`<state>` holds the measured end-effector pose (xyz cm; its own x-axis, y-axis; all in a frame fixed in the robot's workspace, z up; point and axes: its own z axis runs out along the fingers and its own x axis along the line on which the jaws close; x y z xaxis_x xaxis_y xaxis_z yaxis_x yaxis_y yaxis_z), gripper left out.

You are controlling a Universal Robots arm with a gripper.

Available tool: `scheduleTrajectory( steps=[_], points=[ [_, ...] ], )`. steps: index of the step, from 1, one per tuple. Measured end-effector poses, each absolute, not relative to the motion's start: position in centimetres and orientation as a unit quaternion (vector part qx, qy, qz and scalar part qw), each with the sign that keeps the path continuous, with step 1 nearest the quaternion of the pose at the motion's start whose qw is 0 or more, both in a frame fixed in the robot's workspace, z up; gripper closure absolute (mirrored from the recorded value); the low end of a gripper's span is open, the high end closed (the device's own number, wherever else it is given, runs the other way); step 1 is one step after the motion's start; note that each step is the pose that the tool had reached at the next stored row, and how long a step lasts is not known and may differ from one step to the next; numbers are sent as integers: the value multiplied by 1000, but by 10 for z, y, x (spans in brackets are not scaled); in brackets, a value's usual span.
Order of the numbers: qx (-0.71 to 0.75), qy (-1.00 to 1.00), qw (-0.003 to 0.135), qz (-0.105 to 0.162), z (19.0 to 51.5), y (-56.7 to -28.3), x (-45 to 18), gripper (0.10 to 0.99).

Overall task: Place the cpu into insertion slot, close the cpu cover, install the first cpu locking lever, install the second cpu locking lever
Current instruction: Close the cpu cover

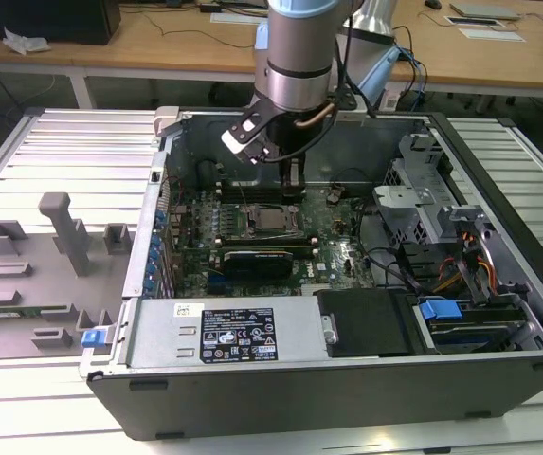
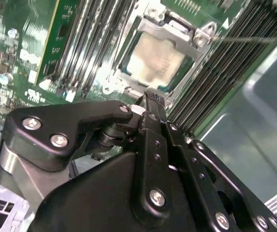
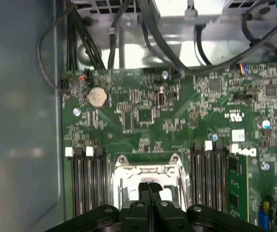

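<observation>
The cpu (image 2: 156,59) shows its pale square top inside the insertion slot (image 1: 273,221) on the green motherboard. The silvery cpu cover (image 2: 169,25) lies flat around it like a frame, also seen in the first wrist view as the cpu cover (image 3: 128,170). A thin locking lever (image 2: 254,37) sticks out from the slot's corner over the memory slots. My gripper (image 2: 150,98) is shut with nothing between its fingers, its tips just above the slot's edge. In the first wrist view the gripper (image 3: 150,186) hangs over the slot. In the exterior view the gripper (image 1: 291,188) is just behind the slot.
The motherboard (image 3: 143,116) lies in an open computer case (image 1: 347,379). Memory slots (image 3: 85,183) flank the socket on both sides. A black card (image 1: 262,256) sits in front of it. Cables and a drive cage (image 1: 423,199) crowd the exterior view's right. Grey fixtures (image 1: 63,232) stand outside the case.
</observation>
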<state>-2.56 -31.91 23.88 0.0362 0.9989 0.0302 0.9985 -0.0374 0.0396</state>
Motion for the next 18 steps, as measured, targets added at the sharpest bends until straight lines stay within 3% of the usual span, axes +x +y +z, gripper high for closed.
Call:
scheduleTrajectory(
  steps=[18],
  points=[
    [713,701,5,24,225,-321,-45,980]
  ],
)
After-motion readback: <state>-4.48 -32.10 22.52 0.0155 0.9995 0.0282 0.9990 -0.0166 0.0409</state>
